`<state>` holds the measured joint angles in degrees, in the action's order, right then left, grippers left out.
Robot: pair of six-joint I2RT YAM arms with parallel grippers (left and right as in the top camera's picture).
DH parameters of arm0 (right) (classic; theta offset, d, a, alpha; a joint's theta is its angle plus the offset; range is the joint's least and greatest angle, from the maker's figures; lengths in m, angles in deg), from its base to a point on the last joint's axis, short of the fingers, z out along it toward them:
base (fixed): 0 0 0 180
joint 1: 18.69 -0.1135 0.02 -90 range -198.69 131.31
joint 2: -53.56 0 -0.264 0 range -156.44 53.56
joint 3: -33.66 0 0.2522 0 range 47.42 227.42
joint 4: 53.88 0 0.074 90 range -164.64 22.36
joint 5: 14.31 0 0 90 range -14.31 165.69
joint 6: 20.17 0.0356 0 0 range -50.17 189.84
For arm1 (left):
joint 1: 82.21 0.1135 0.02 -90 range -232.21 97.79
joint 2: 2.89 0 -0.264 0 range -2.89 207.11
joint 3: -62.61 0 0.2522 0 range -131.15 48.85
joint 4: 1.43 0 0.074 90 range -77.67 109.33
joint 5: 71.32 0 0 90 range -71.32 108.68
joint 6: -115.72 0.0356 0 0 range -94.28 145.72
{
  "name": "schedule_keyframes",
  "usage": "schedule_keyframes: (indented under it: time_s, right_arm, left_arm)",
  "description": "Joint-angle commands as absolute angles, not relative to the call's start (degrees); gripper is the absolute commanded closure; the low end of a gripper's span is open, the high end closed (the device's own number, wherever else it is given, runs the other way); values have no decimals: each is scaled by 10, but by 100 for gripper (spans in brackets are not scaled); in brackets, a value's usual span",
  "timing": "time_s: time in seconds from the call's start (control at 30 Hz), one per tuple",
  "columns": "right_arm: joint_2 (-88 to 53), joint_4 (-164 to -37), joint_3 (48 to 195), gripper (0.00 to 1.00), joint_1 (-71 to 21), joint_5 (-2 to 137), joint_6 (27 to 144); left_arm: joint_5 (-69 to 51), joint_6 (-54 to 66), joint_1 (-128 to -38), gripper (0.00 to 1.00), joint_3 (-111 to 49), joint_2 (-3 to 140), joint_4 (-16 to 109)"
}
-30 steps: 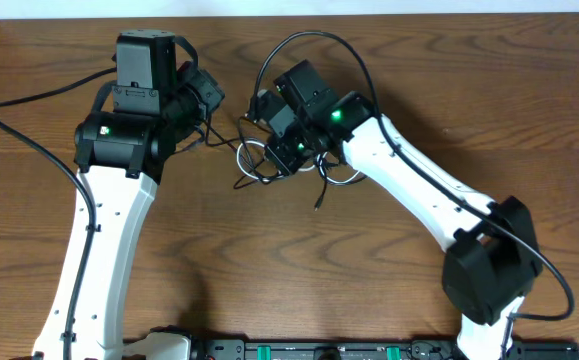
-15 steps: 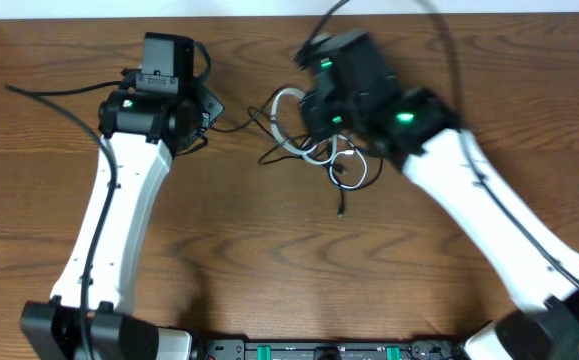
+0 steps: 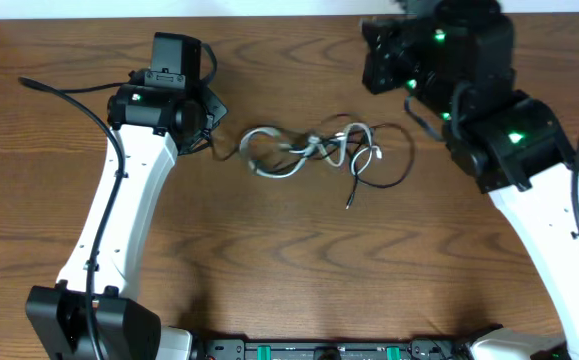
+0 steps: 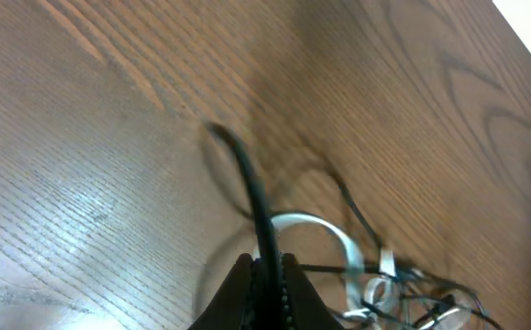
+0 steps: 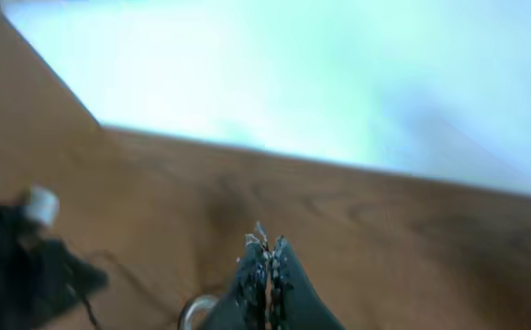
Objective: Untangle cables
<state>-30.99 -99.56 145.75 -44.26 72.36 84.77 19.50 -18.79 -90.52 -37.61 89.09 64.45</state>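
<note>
The cables (image 3: pixel 314 150) lie in a loose tangle mid-table: thin black cords wound with a white cord (image 3: pixel 269 160). My left gripper (image 4: pixel 267 270) is shut on one black cord (image 4: pixel 247 188), which runs forward from the jaws towards the white loop (image 4: pixel 325 229). From overhead, that gripper (image 3: pixel 209 128) sits just left of the tangle. My right gripper (image 5: pixel 267 249) is shut, raised off the table at the back right, and I see nothing between its jaws. A bit of white loop (image 5: pixel 192 313) shows below it.
The table's far edge (image 3: pixel 269 14) meets a white wall behind both arms. A thick black lead (image 3: pixel 59 90) trails from the left arm across the left side. The right arm's body (image 3: pixel 529 180) spans the right side.
My right arm has lifted out of the tangle and swung to the back right. The cables still lie in a loose tangle. My left arm has shifted slightly, still holding its cord.
</note>
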Motion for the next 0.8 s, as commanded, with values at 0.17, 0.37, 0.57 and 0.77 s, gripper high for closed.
schedule_keyframes:
  time_s: [0.17, 0.37, 0.57, 0.77]
  right_arm:
    - [-286, -1009, 1470, 99, -429, 691, 870]
    - [-315, -1125, 1469, 68, -430, 691, 870]
    - [-391, -1203, 1469, 38, -430, 671, 870]
    - [-467, -1205, 1469, 20, -430, 595, 869]
  left_arm:
    - [211, -177, -903, 92, -369, 897, 648]
    - [236, -173, -903, 92, -369, 897, 650]
    - [258, -145, -903, 34, -369, 897, 654]
    - [221, -61, -903, 28, -385, 883, 650]
